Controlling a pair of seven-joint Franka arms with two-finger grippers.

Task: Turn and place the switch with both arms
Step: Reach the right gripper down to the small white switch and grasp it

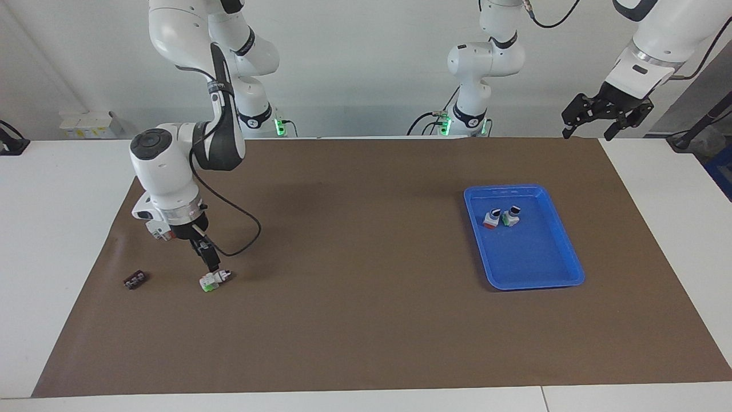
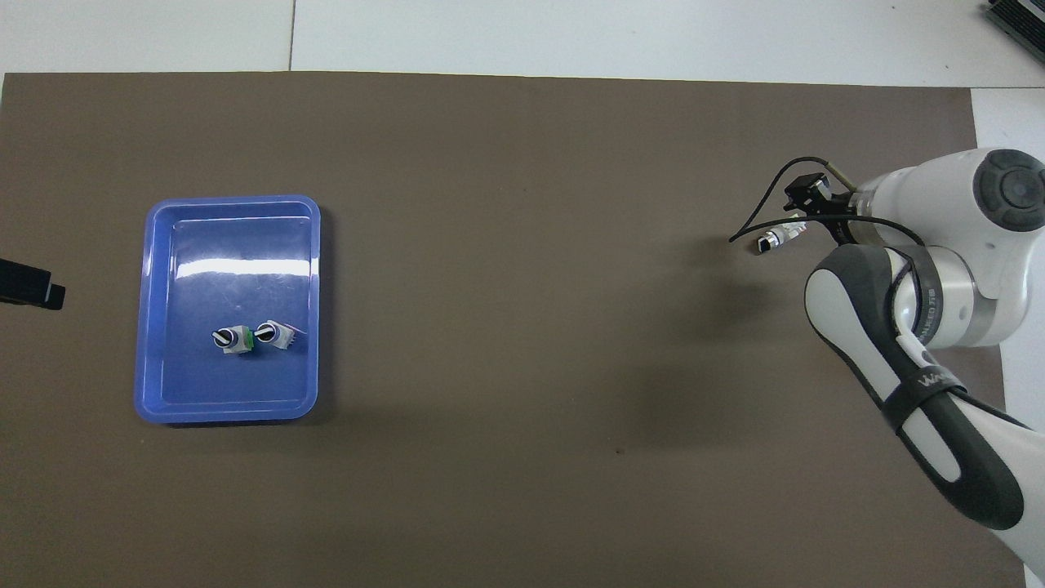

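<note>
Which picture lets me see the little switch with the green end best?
The facing view: the switch lies whole on the brown mat, green end and black knob both showing, just under the right end effector. In the overhead view, that end effector covers part of it and the green end is hidden.

The switch (image 1: 215, 280) lay on the mat (image 1: 366, 320) toward the right arm's end of the table, with the right gripper (image 1: 209, 260) directly over it. A small clip (image 1: 135, 280) lay beside the switch, nearer the mat's edge. Well apart, toward the left arm's end, two look-alike switches (image 1: 501, 217) stood side by side in the tray (image 1: 563, 260).
</note>
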